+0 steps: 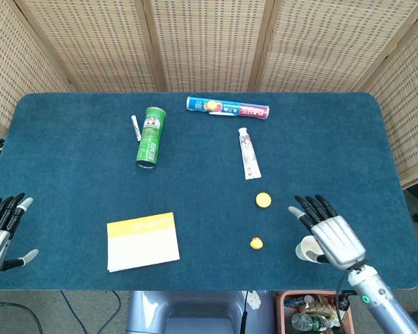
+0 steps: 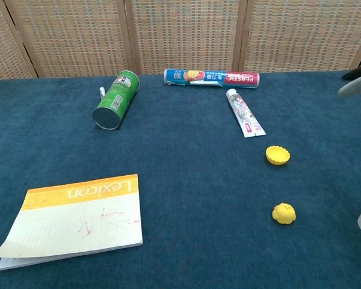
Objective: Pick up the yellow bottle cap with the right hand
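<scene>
Fingers point(image 1: 313, 207) of right hand point(image 1: 332, 235) spread, holding nothing; round scalloped yellow bottle cap point(image 1: 263, 200) on napped blue cloth.

The right hand point(image 1: 332, 233) covers most of a white cup point(image 1: 306, 249) in the head view; in the chest view only a blurred fingertip shows at two o'clock. The left hand point(image 1: 1, 226) is cut off at nine o'clock. The white pen point(image 2: 101, 91) hides behind the green can point(image 2: 116, 99).
</scene>
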`<action>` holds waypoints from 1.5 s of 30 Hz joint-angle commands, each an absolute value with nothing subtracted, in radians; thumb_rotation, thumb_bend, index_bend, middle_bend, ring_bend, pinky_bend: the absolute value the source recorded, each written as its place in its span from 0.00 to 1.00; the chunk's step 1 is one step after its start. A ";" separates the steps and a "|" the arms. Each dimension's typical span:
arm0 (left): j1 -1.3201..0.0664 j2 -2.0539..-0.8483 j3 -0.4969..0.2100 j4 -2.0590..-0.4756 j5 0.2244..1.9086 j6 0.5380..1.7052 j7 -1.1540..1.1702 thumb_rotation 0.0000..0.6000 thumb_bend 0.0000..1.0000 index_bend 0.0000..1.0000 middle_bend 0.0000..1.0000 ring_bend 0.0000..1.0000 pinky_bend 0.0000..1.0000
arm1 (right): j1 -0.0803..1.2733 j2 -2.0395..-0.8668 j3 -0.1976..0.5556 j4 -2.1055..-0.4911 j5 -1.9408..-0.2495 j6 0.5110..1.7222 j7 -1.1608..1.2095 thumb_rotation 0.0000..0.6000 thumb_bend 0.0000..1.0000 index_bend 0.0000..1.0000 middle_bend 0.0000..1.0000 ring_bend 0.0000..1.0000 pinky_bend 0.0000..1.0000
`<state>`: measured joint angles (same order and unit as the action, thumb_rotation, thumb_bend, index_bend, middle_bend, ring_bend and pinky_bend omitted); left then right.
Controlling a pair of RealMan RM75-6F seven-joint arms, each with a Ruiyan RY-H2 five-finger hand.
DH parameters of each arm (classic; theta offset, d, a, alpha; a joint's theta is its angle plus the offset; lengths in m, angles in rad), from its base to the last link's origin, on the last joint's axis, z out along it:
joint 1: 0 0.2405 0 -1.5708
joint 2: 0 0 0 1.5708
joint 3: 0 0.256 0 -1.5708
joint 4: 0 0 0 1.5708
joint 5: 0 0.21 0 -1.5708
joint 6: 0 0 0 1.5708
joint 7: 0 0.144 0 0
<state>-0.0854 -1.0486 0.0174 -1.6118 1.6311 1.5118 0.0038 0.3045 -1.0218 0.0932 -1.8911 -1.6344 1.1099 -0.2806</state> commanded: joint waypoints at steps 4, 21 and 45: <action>-0.105 -1.046 0.005 -1.617 1.598 1.473 0.005 1.00 0.00 0.00 0.00 0.00 0.00 | 0.487 -1.194 0.141 -1.796 -1.479 0.881 -0.392 1.00 0.02 0.18 0.00 0.00 0.00; -0.124 -1.038 -0.002 -1.623 1.565 1.433 -0.002 1.00 0.00 0.00 0.00 0.00 0.00 | 0.574 -1.351 0.093 -1.675 -1.330 0.795 -0.465 1.00 0.26 0.34 0.00 0.00 0.00; -0.127 -1.037 -0.001 -1.627 1.556 1.430 0.002 1.00 0.00 0.00 0.00 0.00 0.00 | 0.601 -1.428 0.028 -1.593 -1.329 0.820 -0.383 1.00 0.38 0.47 0.00 0.00 0.00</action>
<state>-0.1275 -1.0375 -0.0013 -1.6273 1.5557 1.4301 0.0021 0.6000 -1.4235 0.0272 -1.5970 -1.3229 0.8145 -0.3958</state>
